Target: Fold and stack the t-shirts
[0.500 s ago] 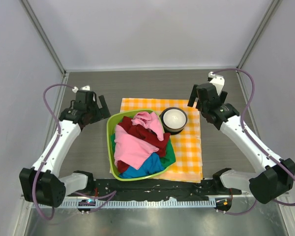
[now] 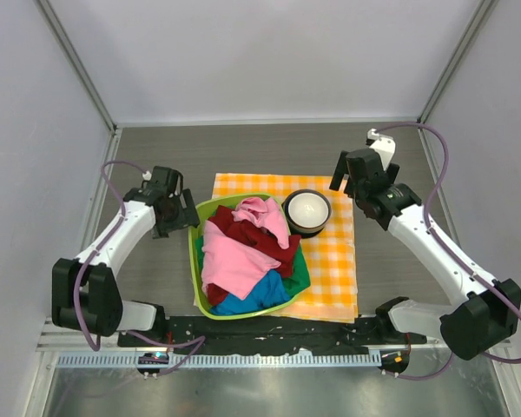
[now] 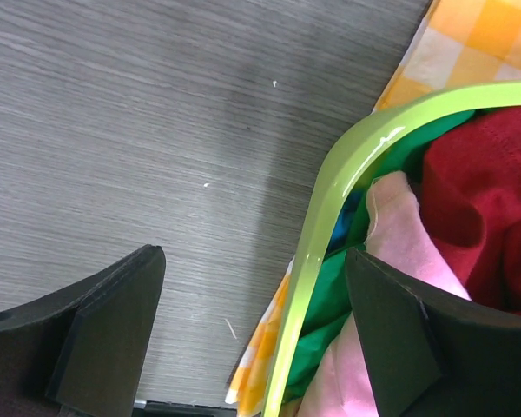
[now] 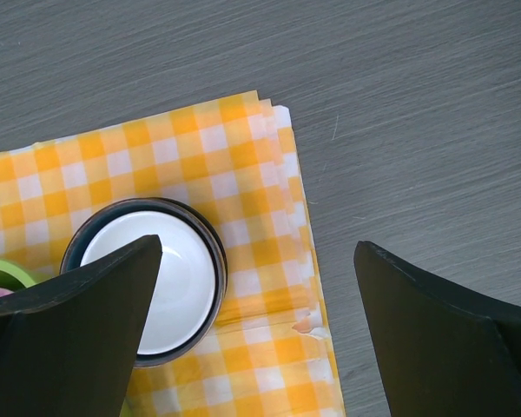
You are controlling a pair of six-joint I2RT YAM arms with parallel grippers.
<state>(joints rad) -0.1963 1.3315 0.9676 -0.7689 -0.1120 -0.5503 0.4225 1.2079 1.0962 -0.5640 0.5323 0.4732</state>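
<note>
White left arm [image 2: 117, 236], white right arm [image 2: 434, 252], black joints, black jaws, purple cables [image 2: 104, 169]

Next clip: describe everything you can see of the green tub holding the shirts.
The tub is lime green and glossy like plastic, a rounded rectangle with a thick rim. It stands upright on the orange checked cloth, its left rim reaching past the cloth's edge. Crumpled pink, dark red, green and blue t-shirts fill it. A dark-rimmed white bowl sits close by its far right corner; contact is unclear. The open left tool hangs over the left rim, one finger on each side.
</note>
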